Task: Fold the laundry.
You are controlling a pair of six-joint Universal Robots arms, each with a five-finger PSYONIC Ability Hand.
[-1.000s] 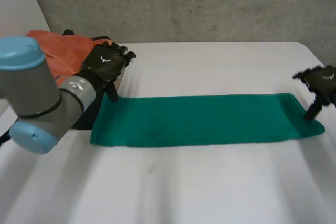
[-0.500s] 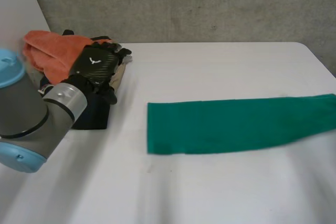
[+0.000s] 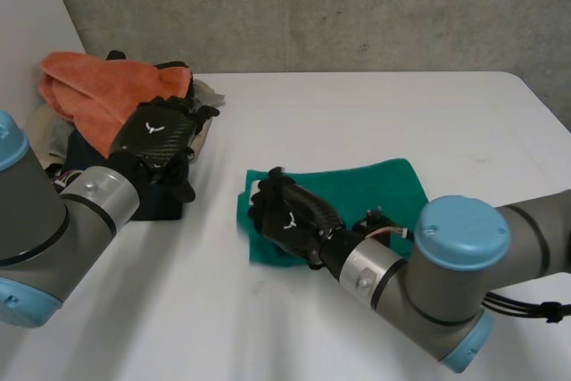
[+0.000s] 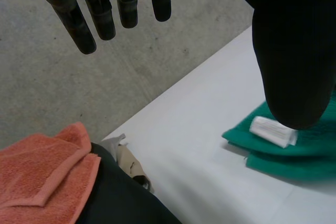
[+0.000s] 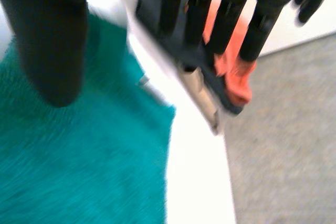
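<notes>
A green towel (image 3: 379, 186) lies folded in half at the middle of the white table (image 3: 401, 109). My right hand (image 3: 290, 216) rests over the fold's left end, fingers straight and thumb apart, open. In the right wrist view the right hand (image 5: 231, 19) hovers just above the green towel (image 5: 79, 161), with nothing between thumb and fingers. My left hand (image 3: 161, 136) hangs open above the laundry pile at the left. In the left wrist view its fingers (image 4: 100, 17) are straight, and the green towel (image 4: 299, 158) with a white label (image 4: 273, 131) lies past the thumb.
The pile at the table's left edge holds an orange towel (image 3: 89, 86), a dark garment (image 3: 162, 201) and a beige cloth (image 4: 131, 162). A grey wall runs behind the table. My right arm (image 3: 446, 274) reaches across the table's front right.
The green towel lay stretched out long; it is now doubled over, its right end brought to the left by my right hand. The left hand has drawn back slightly over the pile.
</notes>
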